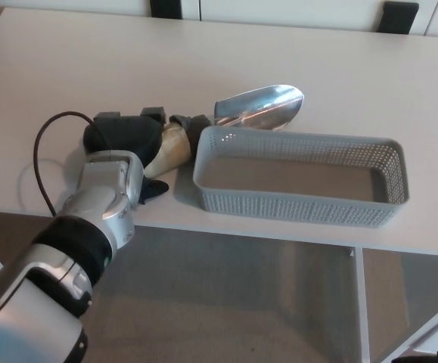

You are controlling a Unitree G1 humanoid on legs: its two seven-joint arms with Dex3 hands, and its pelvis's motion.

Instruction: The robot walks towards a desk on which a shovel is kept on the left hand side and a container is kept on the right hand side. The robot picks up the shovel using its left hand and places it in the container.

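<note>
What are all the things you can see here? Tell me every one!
shovel: one, shiny silver scoop with a cream handle, lying on the desk just behind the container's left end
container: one, grey mesh basket, empty, on the right part of the desk
desk: one, pale beige, filling most of the picture
dark blocks: two, black, at the desk's far edge
left hand: one, black, open at the shovel's handle, on a silver arm with a black cable
</note>
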